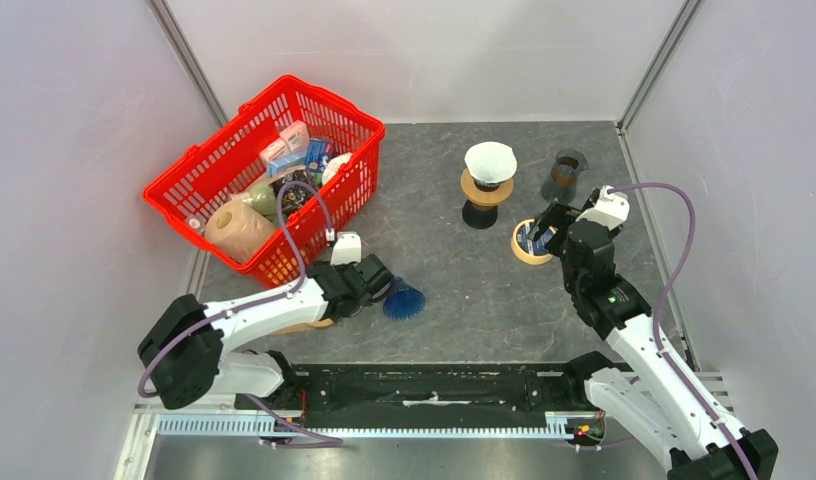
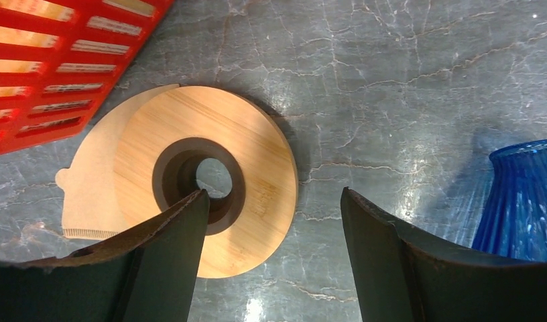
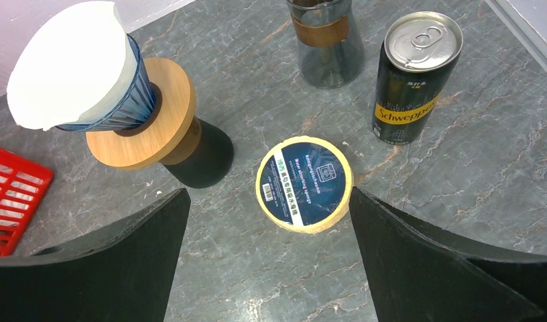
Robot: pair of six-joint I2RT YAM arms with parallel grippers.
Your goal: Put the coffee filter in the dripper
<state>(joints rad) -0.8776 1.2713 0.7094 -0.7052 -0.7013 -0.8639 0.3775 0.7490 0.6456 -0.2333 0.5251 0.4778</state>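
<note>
Upper right, a black can (image 3: 414,80) reads "Schweppes"; left gripper (image 2: 273,201) and right gripper (image 3: 269,196) hold fingers apart.

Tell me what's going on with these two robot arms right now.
Neither arm holds anything. The left gripper hangs open over a round wooden ring that lies on a flat brown paper filter, next to a blue ribbed glass cone. The right gripper is open above a round yellow-edged sponge. Beyond it, a white paper filter already sits in a blue glass dripper on a black stand.
</note>
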